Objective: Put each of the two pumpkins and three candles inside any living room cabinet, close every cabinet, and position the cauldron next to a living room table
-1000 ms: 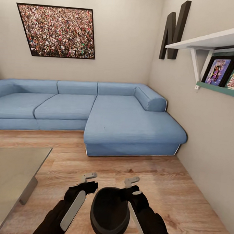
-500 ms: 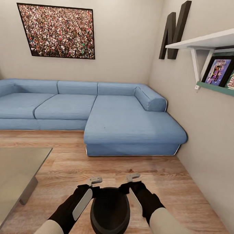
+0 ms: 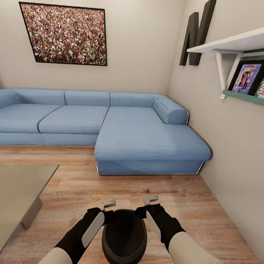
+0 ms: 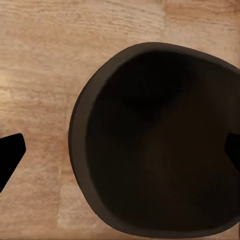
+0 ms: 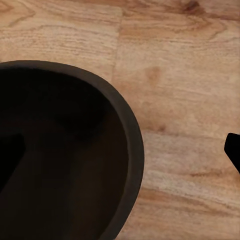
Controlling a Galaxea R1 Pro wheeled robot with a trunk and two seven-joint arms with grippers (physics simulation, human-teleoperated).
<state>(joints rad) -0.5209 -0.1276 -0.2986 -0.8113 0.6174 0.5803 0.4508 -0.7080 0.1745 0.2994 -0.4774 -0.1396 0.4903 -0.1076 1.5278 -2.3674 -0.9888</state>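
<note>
Cauldron (image 3: 124,238) low and central in the head view, over wood floor (image 3: 205,213), mouth turned up toward the head camera; opening reads as an oval, long axis running away from the robot toward the sofa. Empty dark interior in the left wrist view (image 4: 160,145); rim and inner wall seen again in the right wrist view (image 5: 65,150).

Left tool (image 3: 106,208) at the cauldron's left rim, right tool (image 3: 148,204) at the right rim, one on each side. Both spread wide: in each wrist view one dark fingertip (image 4: 10,155) lies out over bare floor and the other sits at or inside the rim (image 5: 234,150). Actual contact with the rim not resolvable. Whether the pot rests on the floor or hangs between the arms: cannot tell.

Table (image 3: 12,191), glossy grey top, slanted grey leg beneath, to the robot's left, near the cauldron but apart from it, bare floor between.

Beyond, blue corner sofa (image 3: 120,131) across the room's width, chaise end jutting toward the robot on the right. Open floor between pot and sofa.

Far wall: framed crowd picture (image 3: 63,34). Right wall: large dark letter N (image 3: 197,34), white shelf (image 3: 237,42), framed prints (image 3: 247,78) under it.
</note>
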